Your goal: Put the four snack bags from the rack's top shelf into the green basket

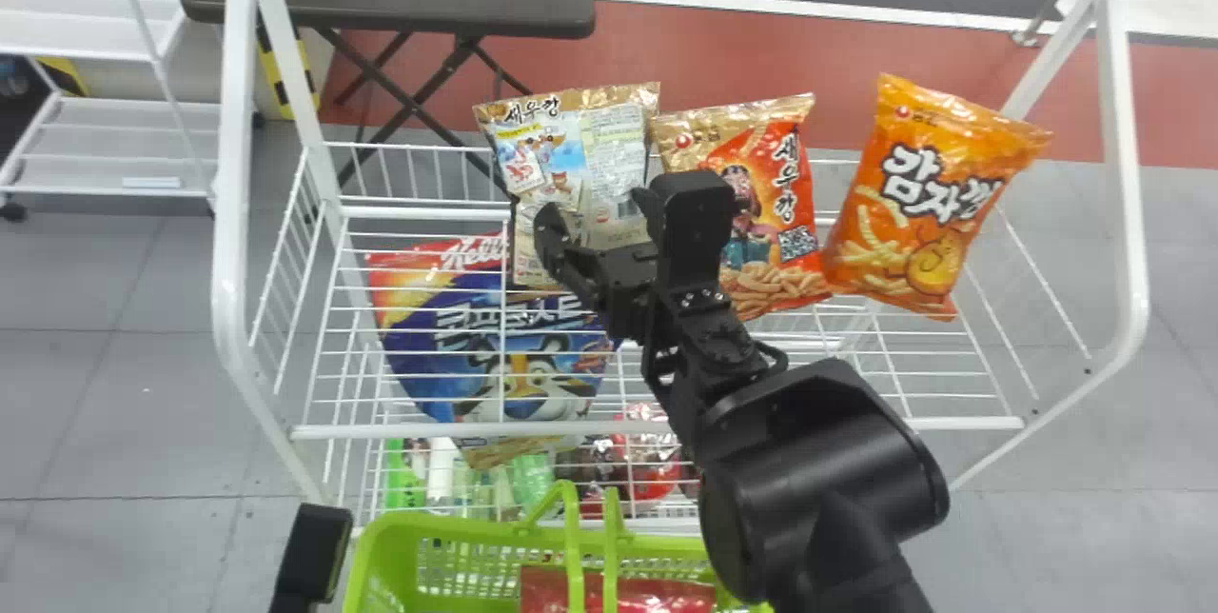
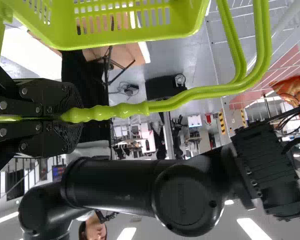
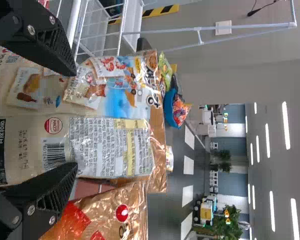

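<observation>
Right gripper (image 1: 599,215): wide, at the pale snack bag (image 1: 609,142)
My right arm (image 1: 818,470) enters at 5 o'clock, aligned towards 11, fingers spread before the bag, which stands on the rack (image 1: 1123,175) at 11; two orange bags occupy 2 to 3 o'clock; my left gripper (image 1: 316,546), at 7 to 8, clamps the handle (image 2: 140,108) of the green basket (image 1: 381,537), at 6 to 7

By the white top shelf (image 1: 381,431), a beige bag (image 1: 609,151), a red-and-gold bag (image 1: 797,185) and an orange bag (image 1: 928,189) are carried.
</observation>
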### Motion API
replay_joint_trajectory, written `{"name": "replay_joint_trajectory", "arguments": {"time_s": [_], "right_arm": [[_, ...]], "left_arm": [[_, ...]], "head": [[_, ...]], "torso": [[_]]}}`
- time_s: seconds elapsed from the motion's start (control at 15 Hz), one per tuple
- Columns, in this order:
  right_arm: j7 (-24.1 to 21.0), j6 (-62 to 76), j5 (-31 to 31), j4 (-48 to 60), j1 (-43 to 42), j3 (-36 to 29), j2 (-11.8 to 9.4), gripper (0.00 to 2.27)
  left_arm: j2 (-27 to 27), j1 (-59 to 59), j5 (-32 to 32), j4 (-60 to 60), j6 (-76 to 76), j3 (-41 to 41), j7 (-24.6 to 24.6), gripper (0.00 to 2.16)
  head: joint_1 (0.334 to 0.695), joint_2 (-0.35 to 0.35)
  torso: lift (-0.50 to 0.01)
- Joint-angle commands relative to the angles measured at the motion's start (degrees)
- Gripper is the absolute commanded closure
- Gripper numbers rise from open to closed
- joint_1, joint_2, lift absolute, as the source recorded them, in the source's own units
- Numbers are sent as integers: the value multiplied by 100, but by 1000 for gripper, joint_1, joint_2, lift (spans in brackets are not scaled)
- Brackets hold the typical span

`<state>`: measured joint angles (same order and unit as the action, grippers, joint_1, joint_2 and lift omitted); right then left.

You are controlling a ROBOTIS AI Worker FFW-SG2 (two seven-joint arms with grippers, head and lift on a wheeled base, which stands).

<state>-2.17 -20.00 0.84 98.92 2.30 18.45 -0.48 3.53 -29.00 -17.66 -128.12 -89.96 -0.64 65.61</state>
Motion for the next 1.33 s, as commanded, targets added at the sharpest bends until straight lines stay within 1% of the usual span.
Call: {"name": "replay_joint_trajectory", "arguments": {"time_s": [0.0,0.07,0.13,0.2,0.33,0.6,0.67,0.8,0.87,0.93,1.0,1.07,1.13,1.2,1.27], "right_arm": [[156,-299,-23,-109,-168,71,4,930],[235,-562,-40,-74,-168,80,4,1541],[270,-756,-40,5,-159,98,4,1878],[340,-826,-49,84,-142,107,-5,1953],[393,-809,-102,400,69,115,-23,1953],[463,-1230,-541,1798,904,54,-172,1953],[481,-1336,-638,2202,1212,-43,-234,1953],[542,-1828,-506,3037,1792,-342,-453,1953],[586,-2004,-365,3512,2196,-561,-559,1953],[753,-2215,-207,3925,2644,-807,-656,1953],[911,-2250,-119,4241,3075,-1036,-664,1953],[1166,-2320,48,4593,3541,-1326,-673,1953],[1448,-2496,338,4874,3875,-1634,-708,1953],[1597,-2848,584,5050,4024,-1818,-823,1953],[1782,-3603,777,5322,4218,-2055,-910,1953]], "left_arm": [[-2,8,-1,7,-7,21,4,2145],[-2,17,-1,15,-7,21,-5,2145],[-2,26,-1,15,-7,21,-5,2145],[-2,26,8,15,-7,21,-5,2145],[-2,26,-1,-2,-7,21,-5,2145],[-2,17,26,7,-7,21,-31,2145],[-2,17,34,33,-7,21,-49,2145],[-2,26,34,15,-7,21,-49,2145],[-11,26,34,-2,-7,21,-49,2145],[-11,35,34,-11,-7,21,-66,2145],[-11,44,34,-11,-7,21,-84,2145],[-28,52,52,-2,-7,21,-93,2145],[-28,52,61,-2,-7,38,-110,2145],[-55,8,61,-2,-7,82,-110,2145],[-72,0,61,33,-7,64,-145,2145]], "head": [[695,-86],[695,-77],[695,-60],[695,-56],[695,-50],[695,-53],[695,-59],[695,-85],[695,-135],[695,-160],[695,-193],[695,-218],[695,-271],[695,-300],[695,-325]], "torso": [[0],[0],[0],[0],[0],[0],[0],[0],[0],[0],[0],[0],[0],[0],[0]]}}
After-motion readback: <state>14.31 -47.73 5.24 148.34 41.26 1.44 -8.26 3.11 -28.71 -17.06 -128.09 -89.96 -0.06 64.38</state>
